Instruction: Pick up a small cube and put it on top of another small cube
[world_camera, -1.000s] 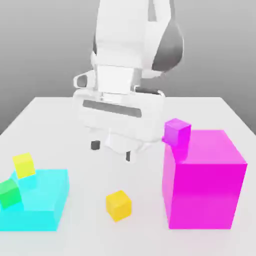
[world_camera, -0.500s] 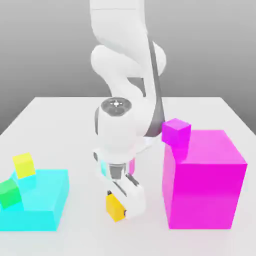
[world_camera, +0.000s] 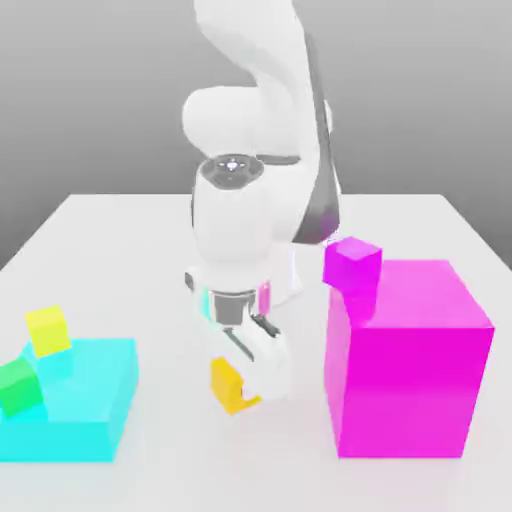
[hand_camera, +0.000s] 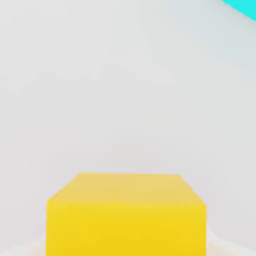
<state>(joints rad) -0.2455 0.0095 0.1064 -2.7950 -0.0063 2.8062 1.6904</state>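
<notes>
The small golden orange-yellow cube (world_camera: 224, 384) sits between the fingers of my gripper (world_camera: 243, 386), which is shut on it. A white finger (world_camera: 266, 366) covers the cube's side toward the exterior view's right. The cube hangs just above the white table (world_camera: 120, 240), between the cyan block and the big magenta block. In the hand view the same cube (hand_camera: 126, 215) looms close, with bare table beyond it. Other small cubes: a magenta one (world_camera: 352, 264) on the big magenta block's top corner, a lemon-yellow one (world_camera: 47, 330) and a green one (world_camera: 18, 387) on the cyan block.
The big magenta block (world_camera: 408, 358) stands tall at the exterior view's right, close to the gripper. A low cyan block (world_camera: 85, 400) lies at the left, its corner (hand_camera: 242, 7) also in the hand view. The arm's white body rises behind the gripper.
The arm swung down over the golden cube, the fingers closed on it, and the cube has risen slightly off the table since half a second ago.
</notes>
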